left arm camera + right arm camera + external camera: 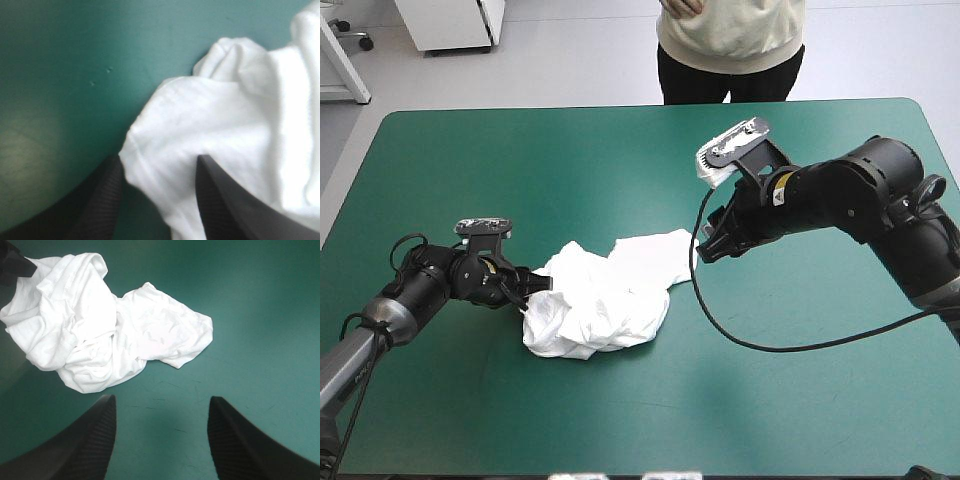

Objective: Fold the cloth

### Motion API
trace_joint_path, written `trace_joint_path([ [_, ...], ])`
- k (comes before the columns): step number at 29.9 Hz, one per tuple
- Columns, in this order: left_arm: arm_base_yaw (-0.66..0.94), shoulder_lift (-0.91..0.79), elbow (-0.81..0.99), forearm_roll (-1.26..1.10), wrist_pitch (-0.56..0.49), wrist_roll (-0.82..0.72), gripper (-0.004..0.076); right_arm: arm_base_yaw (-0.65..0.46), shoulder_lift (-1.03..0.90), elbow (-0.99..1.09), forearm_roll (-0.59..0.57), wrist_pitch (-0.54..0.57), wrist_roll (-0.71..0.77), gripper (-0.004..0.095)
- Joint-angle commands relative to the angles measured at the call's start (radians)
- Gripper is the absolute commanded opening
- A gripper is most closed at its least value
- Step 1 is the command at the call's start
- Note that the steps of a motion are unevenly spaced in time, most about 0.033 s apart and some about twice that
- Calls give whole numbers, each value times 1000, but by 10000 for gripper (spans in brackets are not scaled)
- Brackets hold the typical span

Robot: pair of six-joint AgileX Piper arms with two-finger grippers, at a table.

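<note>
1. T-shirt (605,295) is lying as a crumpled white heap on the teal-green desk (520,150). It is bunched and creased, with no flat panel or straight fold showing anywhere.
2. The left gripper (532,285) is sitting low at the T-shirt's edge on the robot's left, touching the fabric. Its black fingers (102,200) are standing apart, straddling a rounded fold of the T-shirt without pinching it.
3. The right gripper (710,243) is hovering just beside the T-shirt's opposite edge, lifted off the desk and not touching the fabric. Its fingers (95,435) are spread wide with only bare desk between them, and the T-shirt is lying ahead of them.
4. From where I'm standing, the job is looking barely begun. Nothing is being folded, and the T-shirt is not even spread out.
5. Nearly everything is waiting to be done, I'd judge: taking hold of the T-shirt's edges, drawing it out flat, then making the folds and leaving a neat bundle.
</note>
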Motion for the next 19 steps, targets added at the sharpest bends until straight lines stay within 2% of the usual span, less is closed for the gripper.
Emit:
trace_joint_path([
  [1,4,-11,-25,-51,-73,40,358,-6,-27,-22,1,-18,-2,527],
  [7,15,83,-25,-55,-74,92,364,-6,-27,-22,4,-18,1,527],
  [11,15,155,-25,-73,-66,143,442,-6,-27,-22,1,-16,1,527],
  [13,15,187,-25,-73,-74,140,444,-6,-27,-22,-3,-16,1,527],
  [16,15,216,-25,-77,-75,138,396,-6,-27,-22,-19,-5,2,527],
  [19,15,216,-25,-86,-65,145,225,-6,-29,-22,-90,-3,37,527],
])
